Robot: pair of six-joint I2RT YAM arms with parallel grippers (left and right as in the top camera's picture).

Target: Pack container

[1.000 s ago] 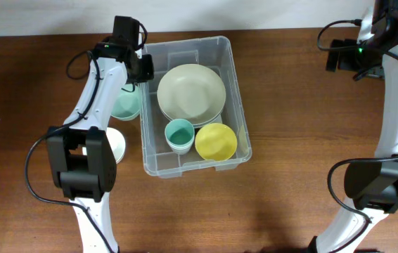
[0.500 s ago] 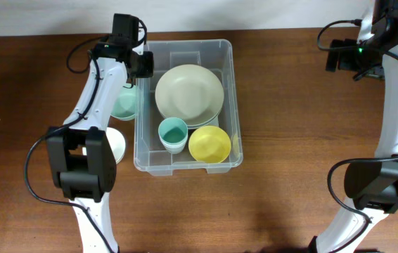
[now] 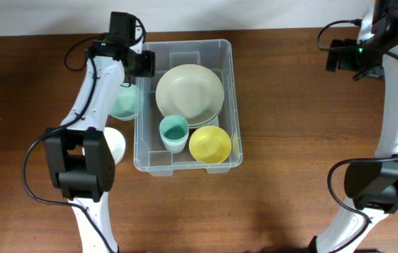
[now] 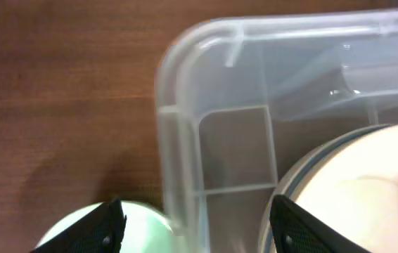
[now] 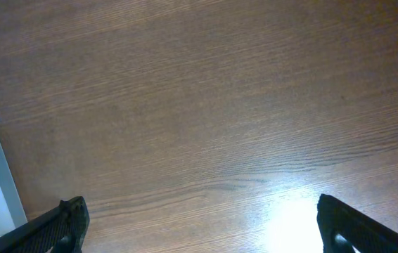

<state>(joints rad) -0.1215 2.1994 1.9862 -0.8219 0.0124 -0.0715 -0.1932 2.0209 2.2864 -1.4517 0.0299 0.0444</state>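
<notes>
Container (image 3: 235,105) sits mid-tabletop (image 3: 290,154), holding a plate (image 3: 190,93), teal cup (image 3: 174,132) and yellow bowl (image 3: 209,143). Left claw (image 4: 199,225) open, straddling its far-left wall, gripping nothing. Right claw (image 5: 202,225) open, well right of it. Likely next: lift clear and fetch the mint bowl (image 3: 124,104) just left of it.

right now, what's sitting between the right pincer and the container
Only bare wooden table lies between the right pincer and the container; the overhead and right wrist views both show it.
</notes>
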